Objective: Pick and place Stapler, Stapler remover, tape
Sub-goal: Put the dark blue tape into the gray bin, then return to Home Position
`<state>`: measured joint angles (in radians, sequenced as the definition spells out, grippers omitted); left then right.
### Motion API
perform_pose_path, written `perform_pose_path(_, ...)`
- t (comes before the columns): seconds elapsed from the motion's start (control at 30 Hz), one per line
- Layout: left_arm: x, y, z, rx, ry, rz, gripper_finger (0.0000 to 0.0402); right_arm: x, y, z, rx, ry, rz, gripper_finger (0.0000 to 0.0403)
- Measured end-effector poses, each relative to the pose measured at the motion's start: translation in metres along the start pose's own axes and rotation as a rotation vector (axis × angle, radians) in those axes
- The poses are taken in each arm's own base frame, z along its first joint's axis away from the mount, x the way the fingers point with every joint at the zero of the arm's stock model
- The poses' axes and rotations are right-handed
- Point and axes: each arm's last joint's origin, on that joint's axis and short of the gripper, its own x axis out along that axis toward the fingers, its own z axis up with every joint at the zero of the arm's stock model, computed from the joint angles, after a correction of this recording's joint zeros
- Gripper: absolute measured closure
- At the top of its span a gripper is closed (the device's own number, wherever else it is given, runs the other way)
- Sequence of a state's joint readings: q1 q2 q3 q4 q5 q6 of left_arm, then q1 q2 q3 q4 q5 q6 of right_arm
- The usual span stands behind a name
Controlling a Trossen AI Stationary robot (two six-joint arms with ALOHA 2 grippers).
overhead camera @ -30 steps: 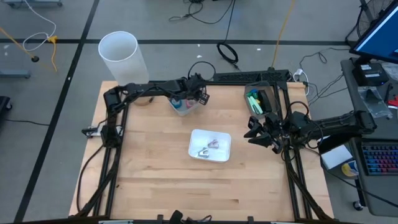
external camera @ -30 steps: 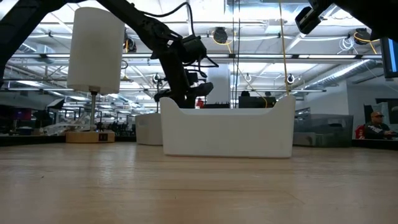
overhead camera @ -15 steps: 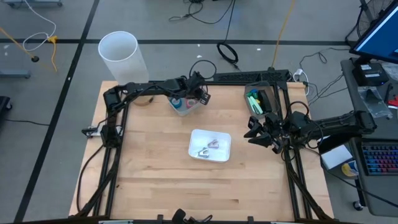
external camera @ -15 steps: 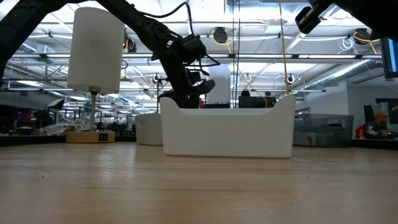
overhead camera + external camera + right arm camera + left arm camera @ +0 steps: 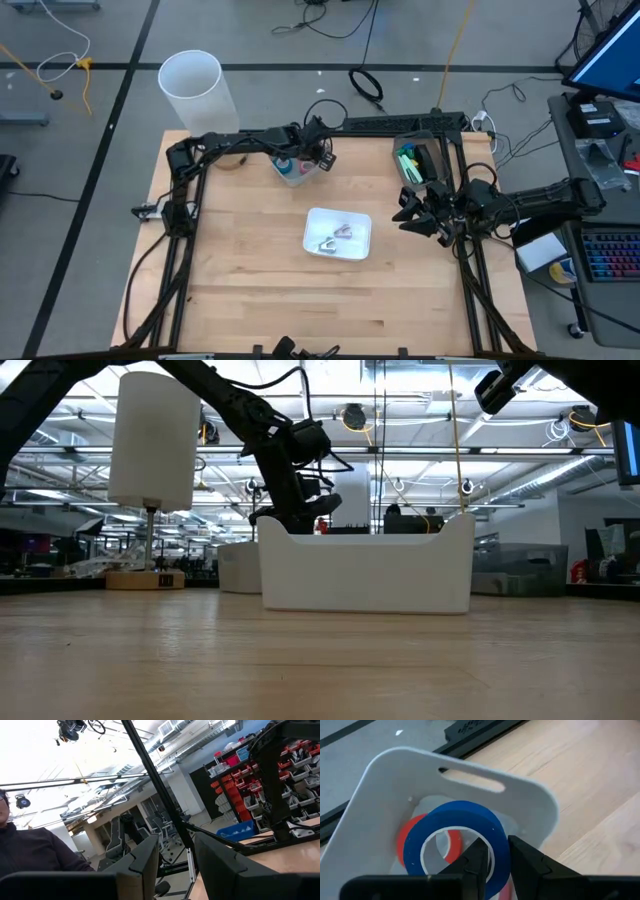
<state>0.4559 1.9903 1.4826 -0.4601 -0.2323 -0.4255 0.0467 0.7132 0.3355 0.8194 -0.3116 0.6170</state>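
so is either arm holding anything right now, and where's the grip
The left gripper pinches the blue tape roll by its wall, over the white bin. The right gripper, at the table's right edge, holds nothing.

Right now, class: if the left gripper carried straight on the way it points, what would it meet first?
The left gripper is already pinched on the blue tape roll. Beyond that, probably the floor of the white bin, beside the red tape roll; depth is unclear.

Red tape roll (image 5: 410,840) half behind blue roll (image 5: 455,832)

Even overhead light, soft shadows; ceiling glare washes out the right wrist view; near fingers blur.
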Motion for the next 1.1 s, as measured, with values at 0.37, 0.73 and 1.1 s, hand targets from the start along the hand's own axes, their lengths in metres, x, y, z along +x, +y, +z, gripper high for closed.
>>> perform_pose_path(0.37,0.027,-0.002,-0.016,-0.008,0.093,-0.003,0.0329,0.000,0.000,0.000,-0.002,0.002,0.003,0.0280)
perform_pose_path(0.73,0.027,-0.001,-0.014,-0.010,0.092,-0.031,0.0302,0.000,0.000,0.000,0.000,0.003,0.003,0.0280)
perform_pose_path(1.1,-0.005,0.004,0.003,-0.027,0.034,-0.071,0.0168,0.000,0.000,0.000,0.002,0.003,0.003,0.0280)
